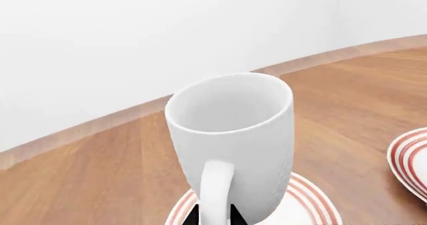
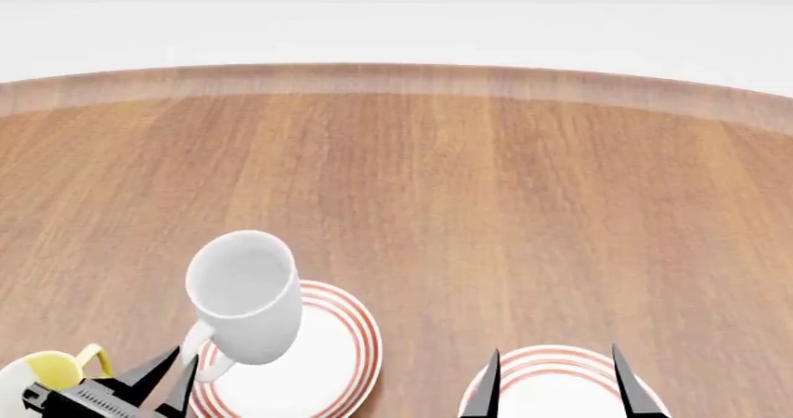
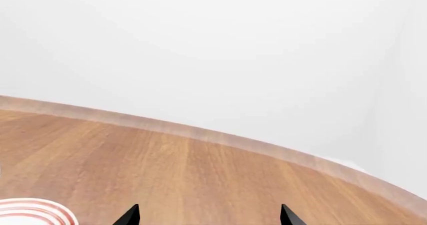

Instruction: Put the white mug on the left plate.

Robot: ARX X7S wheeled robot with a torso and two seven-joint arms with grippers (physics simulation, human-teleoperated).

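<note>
Held in the air above the left plate (image 2: 334, 362), the white mug (image 2: 245, 297) was upright with its open mouth up and its white inside showing. Its loop handle pointed back toward the robot. The plate was round and white with thin red rings near its rim, and it lay on a brown wooden table (image 2: 496, 204). The left gripper (image 2: 165, 373) was right at the mug's handle, with one dark fingertip on each side of it. The fingers were pinching the handle. In the left wrist view the mug (image 1: 233, 135) filled the middle, and the plate's red rim (image 1: 313, 197) peeked out under it. The right gripper (image 2: 555, 372) hung over the right plate (image 2: 554, 385), which looked just the same. Its two black fingertips were spread wide apart with nothing between them. A small white mug with yellow inside (image 2: 37, 381) stood near the left gripper, at the view's near left corner.
</note>
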